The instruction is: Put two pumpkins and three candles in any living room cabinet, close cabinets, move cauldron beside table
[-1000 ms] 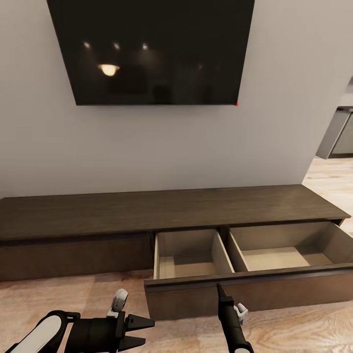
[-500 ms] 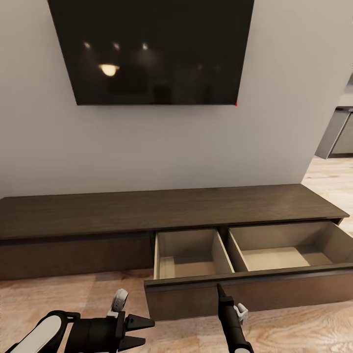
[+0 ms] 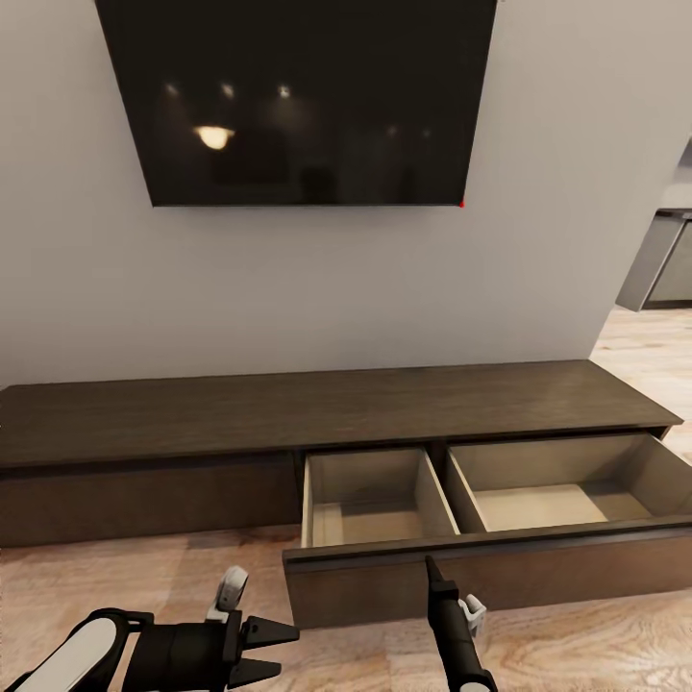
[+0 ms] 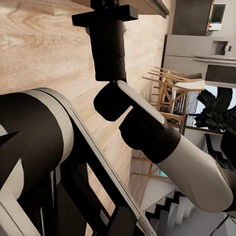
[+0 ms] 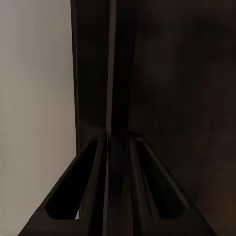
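Observation:
The long, low dark-brown cabinet point(image 3: 288, 413) stands against the grey wall. Its pull-out drawer point(image 3: 481, 567) is open on the right half, and both beige compartments are bare inside. My right gripper point(image 3: 430, 567) points at the drawer's dark front; its fingers lie close together in the right wrist view point(image 5: 118, 140), with nothing seen between them. My left gripper point(image 3: 277, 649) hovers low over the floor, left of the drawer, fingers apart and holding nothing. The pumpkins, candles, cauldron and table are out of view.
A large black TV point(image 3: 298, 96) hangs on the wall above the cabinet. Light wood floor point(image 3: 115, 577) runs in front of it. Grey kitchen units point(image 3: 663, 269) show past the wall's right end. The left wrist view looks across my right arm point(image 4: 162, 142) toward wooden chairs point(image 4: 172, 88).

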Available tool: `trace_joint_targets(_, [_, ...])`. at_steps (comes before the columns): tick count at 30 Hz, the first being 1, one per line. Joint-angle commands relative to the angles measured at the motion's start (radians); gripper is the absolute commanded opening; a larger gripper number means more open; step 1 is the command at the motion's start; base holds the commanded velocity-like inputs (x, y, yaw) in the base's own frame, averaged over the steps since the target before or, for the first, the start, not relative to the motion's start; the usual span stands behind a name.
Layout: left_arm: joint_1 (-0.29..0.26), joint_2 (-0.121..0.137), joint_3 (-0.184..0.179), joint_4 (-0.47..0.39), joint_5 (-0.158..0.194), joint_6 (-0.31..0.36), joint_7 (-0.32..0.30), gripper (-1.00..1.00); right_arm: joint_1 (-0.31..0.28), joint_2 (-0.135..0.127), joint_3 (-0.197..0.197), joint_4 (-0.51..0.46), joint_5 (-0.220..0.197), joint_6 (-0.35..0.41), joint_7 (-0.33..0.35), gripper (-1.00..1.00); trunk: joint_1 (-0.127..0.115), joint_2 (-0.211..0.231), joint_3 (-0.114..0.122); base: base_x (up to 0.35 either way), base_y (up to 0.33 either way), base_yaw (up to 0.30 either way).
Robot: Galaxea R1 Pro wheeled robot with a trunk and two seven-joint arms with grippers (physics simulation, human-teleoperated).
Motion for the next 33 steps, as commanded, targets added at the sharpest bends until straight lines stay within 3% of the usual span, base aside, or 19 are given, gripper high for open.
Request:
trace_joint_targets(1, [-0.001, 0.001, -0.002, 0.0, -0.004, 0.001, -0.006, 1.0, -0.001, 0.001, 0.048, -0.001, 0.012, -0.006, 0.022, -1.0, 0.0, -0.001, -0.001, -0.017, 0.0, 0.0])
trace_joint_targets(14, [-0.001, 0.001, -0.002, 0.001, -0.004, 0.001, -0.006, 1.0, -0.001, 0.001, 0.048, -0.001, 0.012, -0.006, 0.026, -1.0, 0.0, -0.001, -0.001, -0.003, 0.0, 0.0])
trace_joint_targets(15, [-0.001, 0.001, -0.002, 0.001, -0.004, 0.001, -0.006, 1.0, -0.001, 0.001, 0.048, -0.001, 0.012, -0.006, 0.025, 1.0, 0.0, -0.001, -0.001, 0.0, 0.0, 0.0])
trace_joint_targets(33, [-0.001, 0.002, 0.004, 0.001, -0.004, 0.001, -0.006, 1.0, -0.001, 0.001, 0.048, -0.001, 0.01, -0.003, 0.024, 1.0, 0.0, -0.001, -0.001, -0.021, 0.0, 0.0])
